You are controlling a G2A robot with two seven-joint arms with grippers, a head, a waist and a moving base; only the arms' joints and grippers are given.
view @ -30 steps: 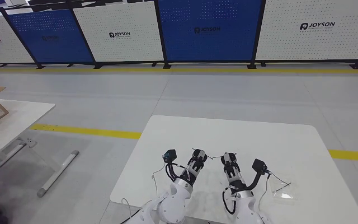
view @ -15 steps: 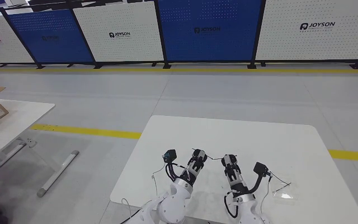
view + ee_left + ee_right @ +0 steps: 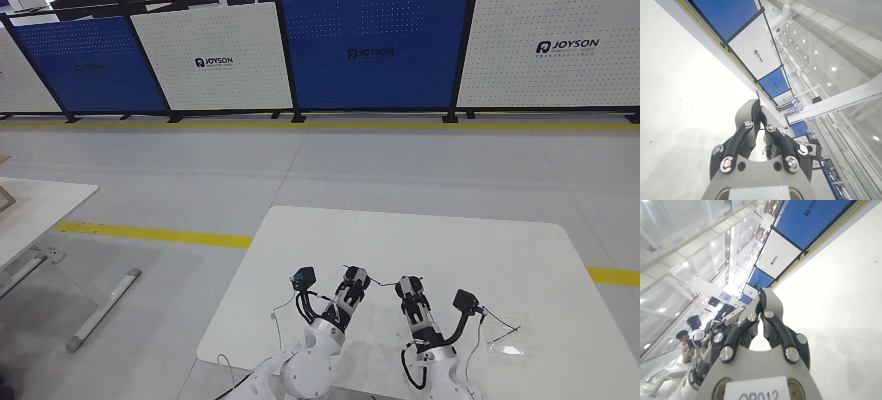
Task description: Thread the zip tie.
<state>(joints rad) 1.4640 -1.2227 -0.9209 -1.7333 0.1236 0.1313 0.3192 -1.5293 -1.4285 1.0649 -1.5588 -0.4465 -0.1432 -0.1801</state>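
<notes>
**Thin black tie pinched at both ends**

The slim black plastic zip tie (image 3: 756, 288) hung above the white table (image 3: 480, 250), apparently spanning both tools. The left gripper (image 3: 759, 107) was clamped fully shut on its flat tail, and the right gripper (image 3: 761, 297) likewise just below the small head. Light, springy and slick, it probably needed gripping close to each tip to limit bowing.

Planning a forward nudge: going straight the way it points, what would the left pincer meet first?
Nothing close, it seems: the left pincer, shut on the zip tie, points over bare table toward its far edge. The right pincer sits off to its side, though depth is unclear.
</notes>
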